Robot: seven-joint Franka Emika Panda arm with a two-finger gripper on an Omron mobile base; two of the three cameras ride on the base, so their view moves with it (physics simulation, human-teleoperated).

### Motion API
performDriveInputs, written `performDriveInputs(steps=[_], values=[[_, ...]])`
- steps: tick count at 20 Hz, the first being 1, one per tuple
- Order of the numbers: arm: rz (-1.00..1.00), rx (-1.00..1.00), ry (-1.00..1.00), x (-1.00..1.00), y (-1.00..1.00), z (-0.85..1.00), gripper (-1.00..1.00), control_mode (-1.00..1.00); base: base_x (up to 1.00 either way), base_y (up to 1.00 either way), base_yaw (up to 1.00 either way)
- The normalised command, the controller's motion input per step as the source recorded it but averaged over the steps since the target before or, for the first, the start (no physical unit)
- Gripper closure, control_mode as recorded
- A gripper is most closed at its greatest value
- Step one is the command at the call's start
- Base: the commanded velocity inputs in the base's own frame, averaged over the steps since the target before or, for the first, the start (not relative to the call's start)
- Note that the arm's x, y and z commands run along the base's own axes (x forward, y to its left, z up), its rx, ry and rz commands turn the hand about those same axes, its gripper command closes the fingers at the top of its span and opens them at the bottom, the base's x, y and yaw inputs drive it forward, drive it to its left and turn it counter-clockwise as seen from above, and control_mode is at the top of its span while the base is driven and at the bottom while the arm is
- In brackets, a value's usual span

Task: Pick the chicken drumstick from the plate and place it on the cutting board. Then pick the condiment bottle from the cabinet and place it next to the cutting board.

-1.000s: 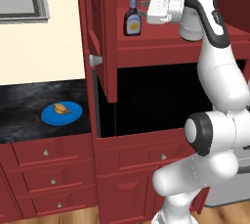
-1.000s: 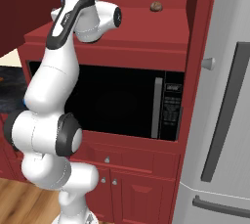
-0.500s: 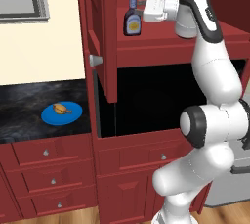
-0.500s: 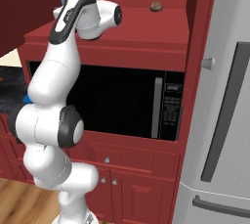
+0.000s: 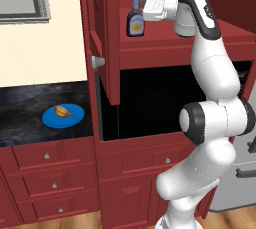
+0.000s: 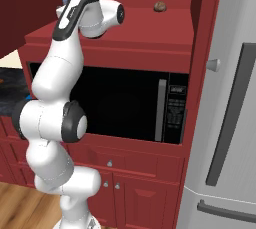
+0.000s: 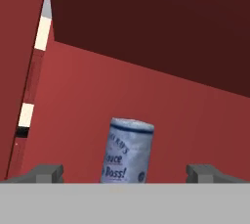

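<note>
While the arm reaches up into the cabinet [image 5: 102, 33], you can see that the first half of the job looks undone: the chicken drumstick [image 5: 63, 111] lies on the plate [image 5: 50, 119], down on the dark counter [image 5: 30, 108] to the left, well apart from the arm. No cutting board appears in these pictures, so you cannot check where it sits or plan the drop from here.

Your gripper [image 7: 125, 173] is level with the condiment bottle [image 5: 134, 20], which stands upright on the inner shelf [image 5: 165, 40] just beside the cabinet's door. From the hand camera, the bottle's capped top [image 7: 131, 137] sits between the two fingertips [image 7: 46, 173], roughly centred. The jaws stand wide apart with clear gaps on both sides, and nothing is held. The left base view puts the white hand [image 5: 159, 8] right next to the bottle's neck, close, but you cannot tell whether it touches.

So you appear to be at the approach for the second pick, with the grasp itself not yet made. Left to do, by this reading: close on the bottle, lift it off the shelf, carry it out past the door and set it next to the board. The drumstick's move to the board also remains. A small brown lump [image 6: 159, 6] rests farther along the shelf; it is not part of your task, so leave it alone.
</note>
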Motion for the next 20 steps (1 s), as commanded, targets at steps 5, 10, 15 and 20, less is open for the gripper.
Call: performDriveInputs(steps=[5, 10, 15, 20], values=[[0.00, 0.00, 0.00, 0.22, 0.03, 0.00, -1.00, -1.00, 0.00, 0.00, 0.00], [0.00, 0.00, 0.00, 0.17, 0.07, 0.00, -1.00, -1.00, 0.00, 0.00, 0.00], [0.00, 0.00, 0.00, 0.13, 0.09, 0.00, -1.00, -1.00, 0.00, 0.00, 0.00], [0.00, 0.00, 0.00, 0.04, 0.22, 0.00, -1.00, -1.00, 0.00, 0.00, 0.00]])
